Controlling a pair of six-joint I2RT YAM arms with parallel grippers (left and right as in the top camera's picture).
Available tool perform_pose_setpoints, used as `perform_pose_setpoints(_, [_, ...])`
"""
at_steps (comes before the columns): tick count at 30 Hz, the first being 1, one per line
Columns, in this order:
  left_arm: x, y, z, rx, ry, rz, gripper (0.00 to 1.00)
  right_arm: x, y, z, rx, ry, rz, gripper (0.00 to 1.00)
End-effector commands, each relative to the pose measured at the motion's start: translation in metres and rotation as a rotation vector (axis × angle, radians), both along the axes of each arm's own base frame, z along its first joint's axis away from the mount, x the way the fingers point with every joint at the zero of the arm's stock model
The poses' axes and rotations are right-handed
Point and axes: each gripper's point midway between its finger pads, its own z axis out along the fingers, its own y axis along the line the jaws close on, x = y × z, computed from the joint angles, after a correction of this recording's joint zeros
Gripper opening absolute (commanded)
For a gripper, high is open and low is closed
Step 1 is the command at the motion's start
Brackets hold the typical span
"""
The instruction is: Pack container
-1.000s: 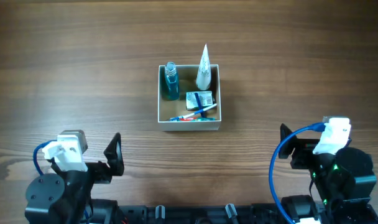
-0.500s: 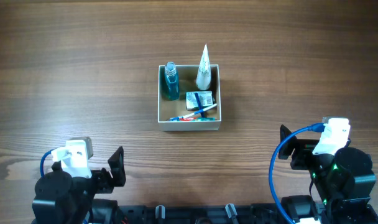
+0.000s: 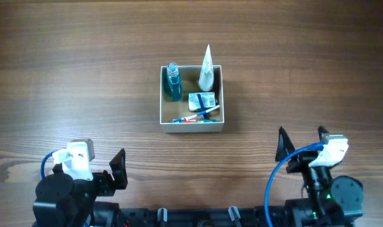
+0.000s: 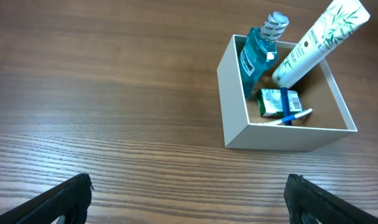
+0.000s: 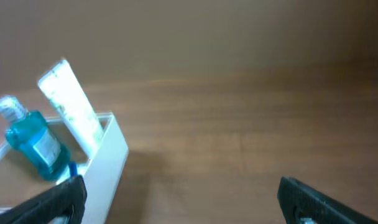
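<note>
The container [image 3: 160, 101], a square white box with a tan inside, stands at the table's middle. It holds a blue mouthwash bottle [image 3: 173, 83], a white tube [image 3: 206, 68] leaning out over the far wall, a small green and white packet [image 3: 202, 101] and several blue, white and red pen-like items [image 3: 194, 116]. My left gripper [image 3: 118, 170] is open and empty at the front left, far from the box [image 4: 235, 106]. My right gripper [image 3: 300, 148] is open and empty at the front right; its wrist view shows the box's wall [image 5: 108, 162], bottle [image 5: 33, 140] and tube [image 5: 71, 106], blurred.
Bare wood-grain table surrounds the box on all sides. Both arm bases sit at the front edge, with a blue cable [image 3: 276, 180] looping beside the right one.
The left arm drew back toward the front edge and then held still. The right arm has just turned and dropped back, its two fingers now showing spread apart.
</note>
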Motion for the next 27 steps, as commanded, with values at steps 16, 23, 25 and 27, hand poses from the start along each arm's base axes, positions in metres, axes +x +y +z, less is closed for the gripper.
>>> perform_pose_setpoints(16, [-0.001, -0.002, -0.002, -0.016, 0.003, 0.0, 1.0, 0.04, 0.019, -0.048, 0.037, -0.18, 0.087, 1.0])
perform_pose_setpoints(23, [-0.001, -0.002, -0.002, -0.016, 0.003, 0.0, 1.0, 0.041, 0.019, -0.048, 0.037, -0.178, 0.087, 1.0])
perform_pose_setpoints(25, [-0.001, -0.002, -0.002, -0.016, 0.004, 0.0, 1.0, 0.041, 0.019, -0.049, 0.037, -0.176, 0.087, 1.0])
perform_pose_setpoints(27, [-0.001, -0.002, -0.002, -0.016, 0.003, 0.0, 1.0, 0.041, 0.019, -0.049, 0.037, -0.176, 0.087, 1.0])
